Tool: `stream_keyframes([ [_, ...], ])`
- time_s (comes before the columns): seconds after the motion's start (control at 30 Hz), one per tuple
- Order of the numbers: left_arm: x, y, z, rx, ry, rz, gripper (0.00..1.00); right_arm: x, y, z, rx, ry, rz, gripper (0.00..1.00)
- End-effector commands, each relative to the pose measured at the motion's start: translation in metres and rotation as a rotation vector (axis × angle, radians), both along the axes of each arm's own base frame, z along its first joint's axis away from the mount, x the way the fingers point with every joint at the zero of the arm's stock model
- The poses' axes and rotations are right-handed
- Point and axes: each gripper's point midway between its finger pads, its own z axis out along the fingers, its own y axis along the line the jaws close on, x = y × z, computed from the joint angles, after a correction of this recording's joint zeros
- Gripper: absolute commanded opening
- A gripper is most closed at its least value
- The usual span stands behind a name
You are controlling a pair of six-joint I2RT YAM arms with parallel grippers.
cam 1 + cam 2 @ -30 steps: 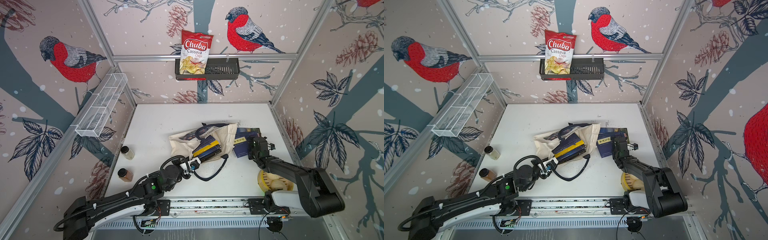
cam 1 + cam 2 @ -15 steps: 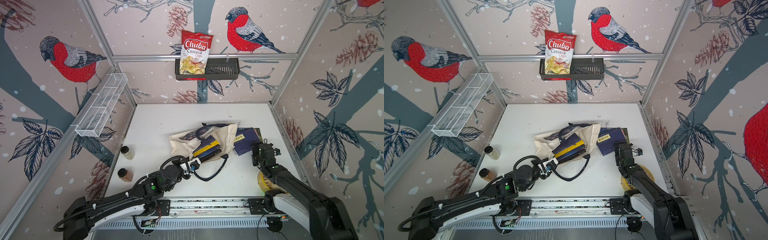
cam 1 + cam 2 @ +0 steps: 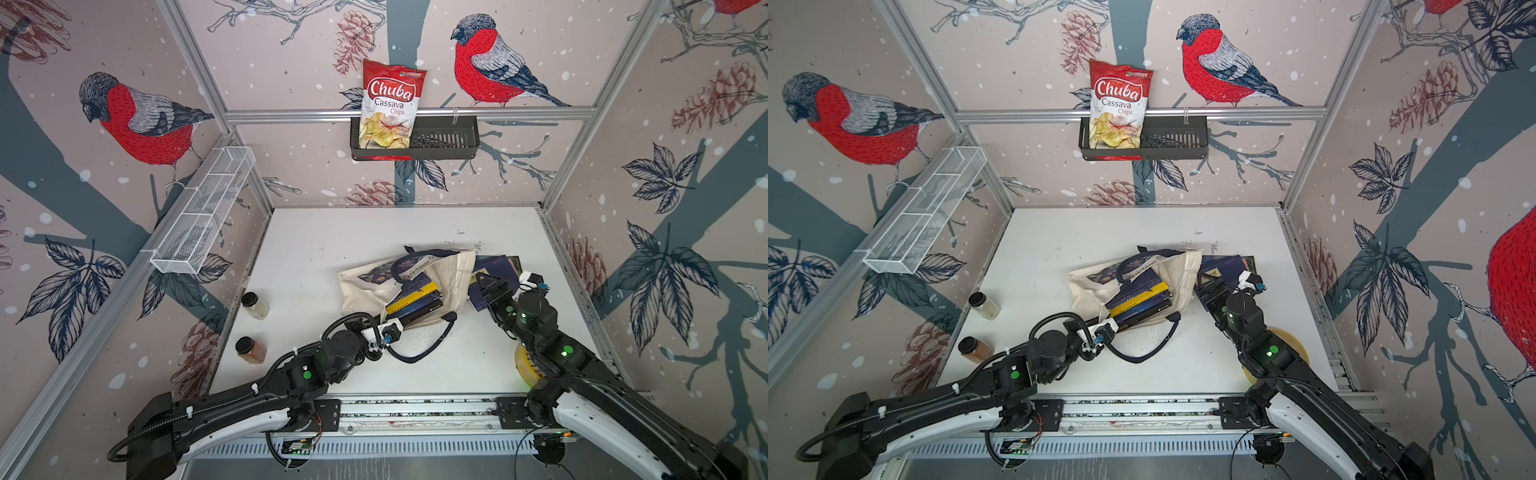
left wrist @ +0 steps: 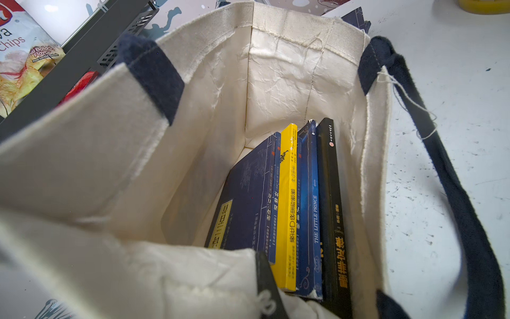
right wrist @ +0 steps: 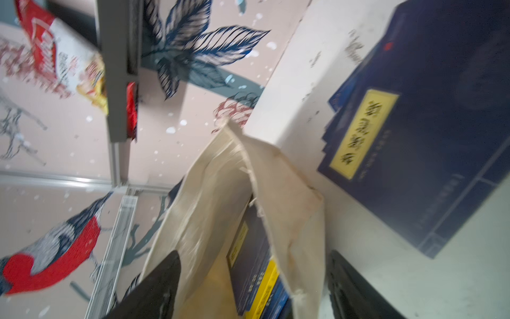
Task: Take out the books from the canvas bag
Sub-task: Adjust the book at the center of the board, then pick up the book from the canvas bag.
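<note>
Cream canvas bag with navy straps (image 3: 453, 274) stands upright mid white worktop (image 3: 332, 249), thin navy and yellow paperback books (image 4: 292, 207) inside, other navy books (image 3: 496, 266) stacked toward the right edge; left fingers (image 4: 267, 279) clamped on its rim, right fingers (image 5: 154, 290) apart near its mouth.

The cream boxy canvas bag (image 4: 276, 69) is coarse woven cloth with a crinkled matt lining; its navy strap handles (image 4: 458, 193) are fuzzy cloth. The thin navy and yellow paperback books (image 4: 289, 207) have smooth, faintly glossy paper covers. The white table (image 4: 455, 82) looks matt, scuffed, speckled.
</note>
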Motion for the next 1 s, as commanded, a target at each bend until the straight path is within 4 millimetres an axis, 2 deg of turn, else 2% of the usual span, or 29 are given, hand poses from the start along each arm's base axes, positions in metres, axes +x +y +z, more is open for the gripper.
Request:
stream_keyframes([
  [0.0, -0.002, -0.008, 0.013, -0.035, -0.037, -0.034, 0.00, -0.007, 0.023, 0.030, -0.094, -0.102, 0.029, 0.82],
  [0.07, -0.002, -0.008, 0.014, -0.040, -0.039, -0.034, 0.00, -0.015, 0.047, 0.037, -0.113, -0.136, 0.081, 0.82],
  [0.17, -0.003, -0.008, 0.014, -0.047, -0.044, -0.038, 0.00, -0.020, 0.085, 0.037, -0.070, -0.155, 0.197, 0.81],
  [0.3, -0.004, -0.009, 0.014, -0.049, -0.049, -0.041, 0.00, -0.020, 0.122, 0.015, -0.066, -0.129, 0.293, 0.78],
  [0.43, -0.003, -0.007, 0.018, -0.060, -0.061, -0.031, 0.00, -0.017, 0.148, -0.010, -0.068, -0.094, 0.355, 0.76],
  [0.7, -0.004, -0.006, 0.026, -0.099, -0.072, -0.024, 0.00, -0.010, 0.171, -0.066, -0.084, 0.013, 0.384, 0.71],
  [0.83, -0.004, -0.006, 0.026, -0.102, -0.071, -0.027, 0.00, 0.005, 0.176, -0.082, -0.054, 0.064, 0.382, 0.67],
  [0.97, -0.004, -0.007, 0.025, -0.099, -0.071, -0.032, 0.00, 0.024, 0.176, -0.085, -0.040, 0.049, 0.364, 0.64],
])
